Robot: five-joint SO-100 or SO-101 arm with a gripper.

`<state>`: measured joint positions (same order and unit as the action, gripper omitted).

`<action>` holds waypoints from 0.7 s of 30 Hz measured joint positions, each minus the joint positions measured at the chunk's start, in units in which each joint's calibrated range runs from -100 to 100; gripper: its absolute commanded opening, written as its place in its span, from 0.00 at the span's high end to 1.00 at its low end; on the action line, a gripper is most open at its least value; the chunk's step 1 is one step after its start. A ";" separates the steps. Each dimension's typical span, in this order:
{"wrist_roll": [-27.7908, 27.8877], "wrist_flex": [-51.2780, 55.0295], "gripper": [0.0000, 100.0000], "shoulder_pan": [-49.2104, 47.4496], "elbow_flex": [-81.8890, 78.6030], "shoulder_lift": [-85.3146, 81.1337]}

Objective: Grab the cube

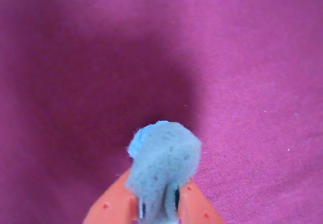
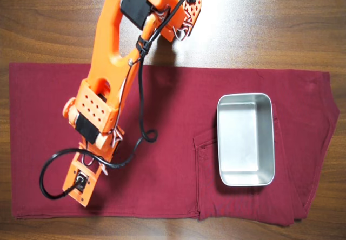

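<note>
The cube shows only in the wrist view; it is hidden in the overhead view. In the wrist view my gripper (image 1: 164,135) enters from the bottom edge, with orange fingers. The fingers are closed on the blue sponge cube, just above the bare magenta cloth (image 1: 252,57). In the overhead view the orange arm (image 2: 111,56) reaches down over the left part of the dark red cloth (image 2: 173,115). The wrist camera mount (image 2: 80,183) covers the fingers.
A steel tray (image 2: 245,96), empty inside, sits on the right part of the cloth. The cloth lies on a wooden table (image 2: 270,24). A black cable (image 2: 141,110) loops beside the arm. The arm's base (image 2: 162,2) is at the top edge.
</note>
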<state>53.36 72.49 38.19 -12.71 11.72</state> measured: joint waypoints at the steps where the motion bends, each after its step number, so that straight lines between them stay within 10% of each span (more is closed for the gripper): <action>1: -0.24 -0.19 1.00 0.00 0.00 0.00; 8: 2.05 4.23 1.00 -12.16 4.33 -19.10; 17: -8.79 7.42 1.00 -72.08 -1.47 -30.56; 21: -11.53 8.08 1.00 -78.36 -1.93 -26.56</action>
<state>41.83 80.56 -40.18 -14.64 -14.84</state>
